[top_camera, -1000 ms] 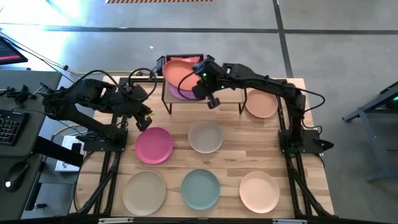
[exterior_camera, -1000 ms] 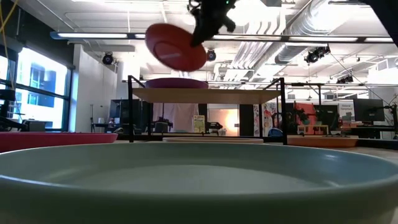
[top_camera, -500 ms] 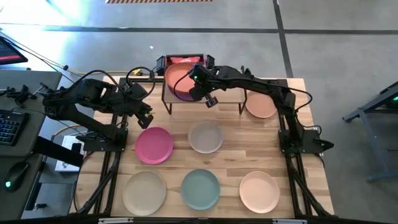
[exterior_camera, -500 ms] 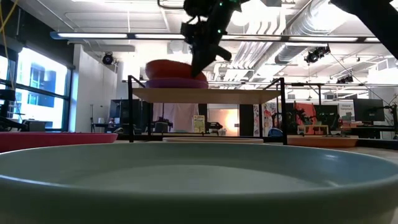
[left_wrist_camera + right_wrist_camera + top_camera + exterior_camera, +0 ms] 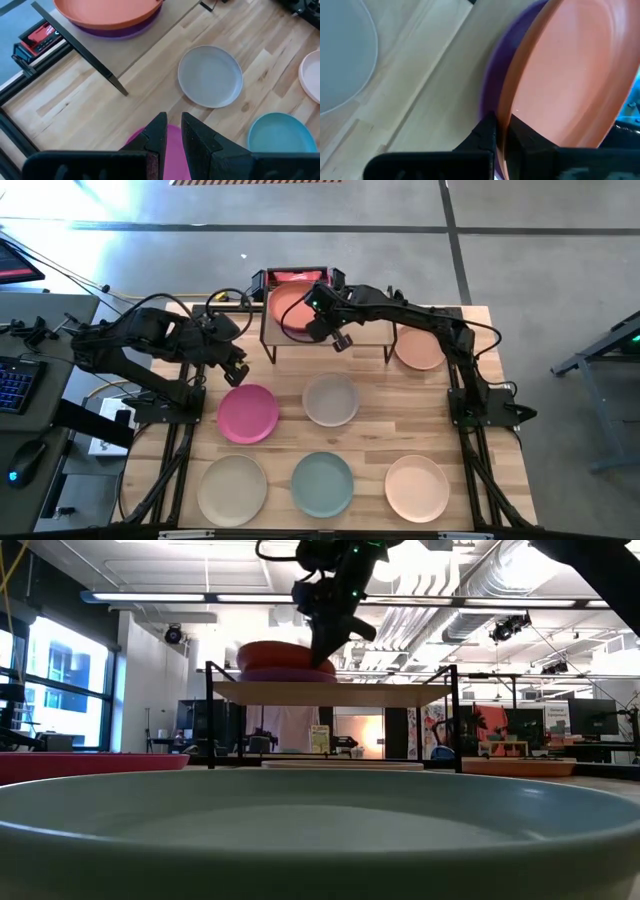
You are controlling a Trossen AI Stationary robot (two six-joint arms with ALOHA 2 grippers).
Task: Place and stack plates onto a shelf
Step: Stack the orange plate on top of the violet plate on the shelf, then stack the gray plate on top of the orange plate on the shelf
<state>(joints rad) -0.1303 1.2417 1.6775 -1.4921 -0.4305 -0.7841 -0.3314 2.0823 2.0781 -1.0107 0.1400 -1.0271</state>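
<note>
Two plates are on the shelf (image 5: 345, 330) now: the terracotta plate (image 5: 295, 308) lies on the purple plate (image 5: 288, 333) at the shelf's 9 o'clock end, and your right gripper (image 5: 318, 318) is pinched on the terracotta rim at that plate's 3 o'clock edge (the right wrist view shows the two fingers closed on the thin lip). The plate looks seated, so the step in hand is probably letting go. Your left gripper (image 5: 232, 365) waits high above the pink plate (image 5: 248, 413), fingers nearly together with a narrow gap and nothing between them. Six plates lie on the table (image 5: 370, 442): pink at 9 o'clock, grey (image 5: 331, 400) in the middle, beige (image 5: 232, 489), teal (image 5: 322, 483) and cream (image 5: 417, 488) along 6 o'clock, peach (image 5: 420, 347) at 3 o'clock beside the shelf. These plates look stiff, light and matte, so not very slippery; take each by the raised rim, one finger inside and one under. A one-sided rim pinch can let a plate tilt, and a stacked plate can slide, so lower them level.
</note>
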